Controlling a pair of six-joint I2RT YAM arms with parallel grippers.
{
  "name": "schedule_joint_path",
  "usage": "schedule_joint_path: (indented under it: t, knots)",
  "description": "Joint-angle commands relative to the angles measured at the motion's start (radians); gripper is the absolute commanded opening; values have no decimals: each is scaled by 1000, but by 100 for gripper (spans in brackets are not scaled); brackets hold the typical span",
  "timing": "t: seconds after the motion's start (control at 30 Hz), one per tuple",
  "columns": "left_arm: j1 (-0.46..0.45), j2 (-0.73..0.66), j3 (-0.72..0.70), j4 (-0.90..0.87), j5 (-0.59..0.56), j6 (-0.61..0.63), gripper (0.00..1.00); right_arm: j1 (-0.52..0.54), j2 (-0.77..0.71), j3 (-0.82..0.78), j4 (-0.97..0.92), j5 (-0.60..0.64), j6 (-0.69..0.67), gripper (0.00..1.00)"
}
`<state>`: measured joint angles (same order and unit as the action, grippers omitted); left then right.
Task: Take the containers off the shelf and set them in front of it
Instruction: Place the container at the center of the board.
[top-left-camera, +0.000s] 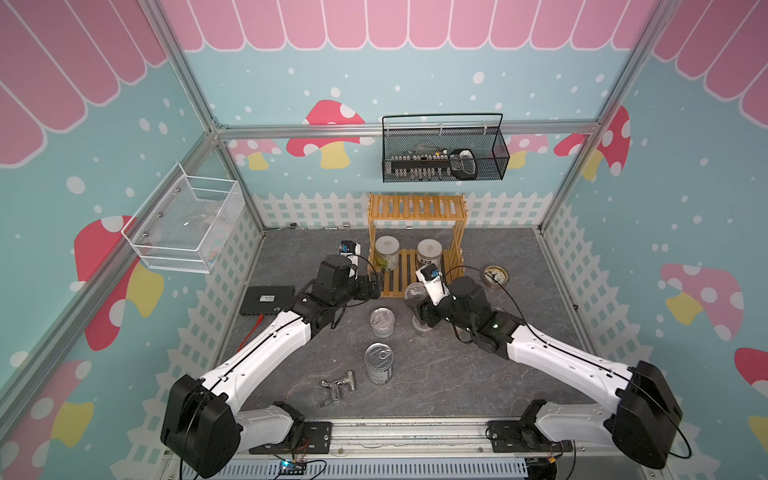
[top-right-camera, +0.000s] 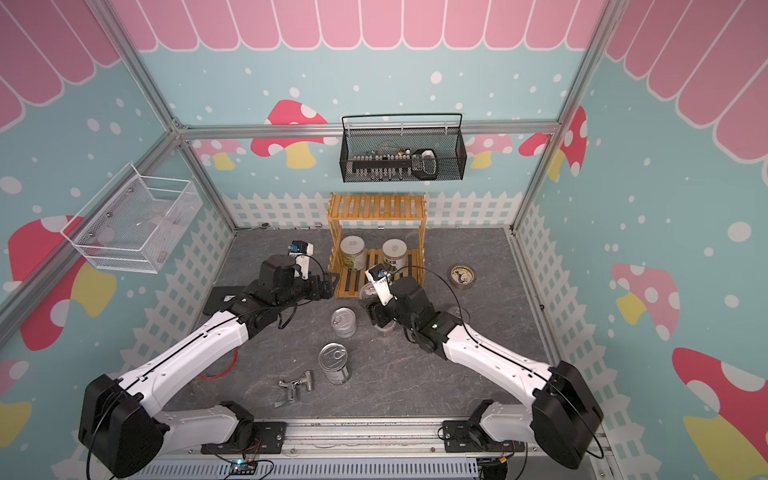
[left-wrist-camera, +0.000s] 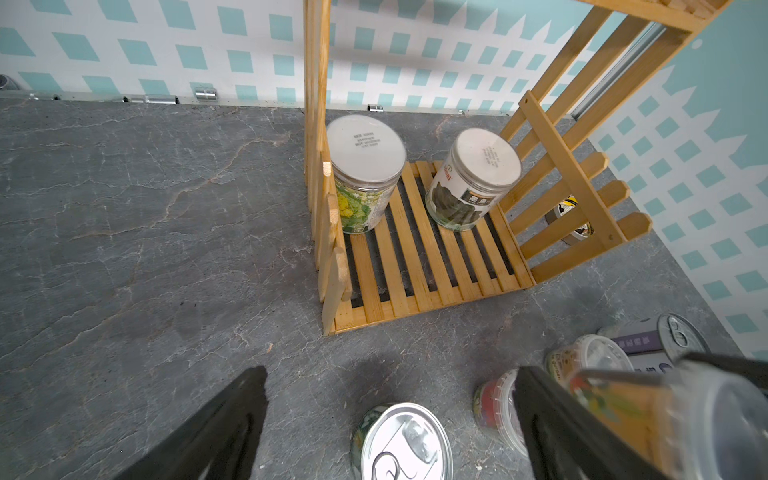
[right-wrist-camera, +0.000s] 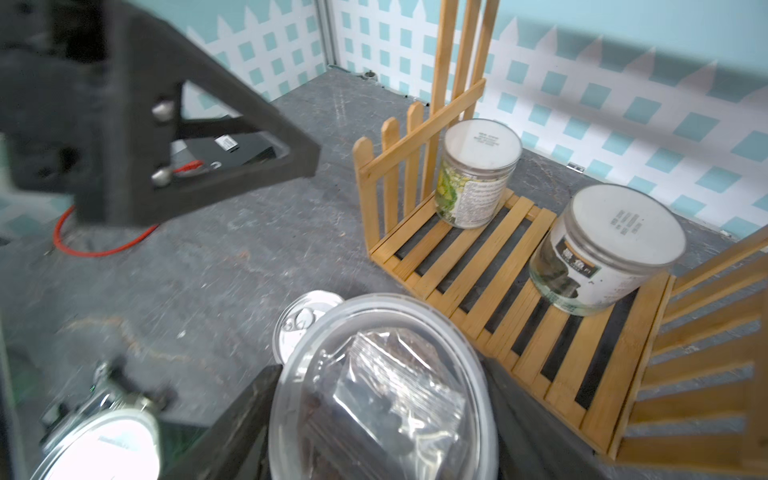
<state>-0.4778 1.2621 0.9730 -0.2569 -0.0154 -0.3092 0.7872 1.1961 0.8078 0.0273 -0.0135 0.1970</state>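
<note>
Left gripper (left-wrist-camera: 390, 374): jaws stood wide apart, nothing between them; sat by the bamboo shelf's (top-left-camera: 415, 205) front left corner.
Right gripper (right-wrist-camera: 376, 365): fingers clamped either side of a clear plastic jar (right-wrist-camera: 374, 399), just short of the shelf's front edge.
Lower tier: green-label jar (left-wrist-camera: 365, 166) and dark-label jar (left-wrist-camera: 473, 178), both white-lidded, upright, ahead of both grippers' tips.
Table (top-left-camera: 478, 365): first tin can (top-left-camera: 382, 322) just beside the right gripper, toward the left arm; second tin can (top-left-camera: 379, 361) behind both, toward the arm bases.
</note>
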Motion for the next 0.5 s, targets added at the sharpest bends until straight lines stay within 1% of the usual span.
schedule_joint_path:
  t: [0.0,0.1,0.2,0.33,0.47]
  knots:
    - [10,-15,-6,8,23,15,96,35,-93,-85,-89,-33,-14,67]
    - [11,-12,-8,8,23,15,96,54,-174,-174,-92,-60,32,67]
    - [11,-9,-6,9,27,15,96,83,-210,-257,-69,-84,70,66]
    - [13,-7,-4,10,29,12,96,96,-202,-322,-46,-70,99,67]
    - [13,-6,-3,10,36,7,96,98,-168,-381,45,-73,112,67]
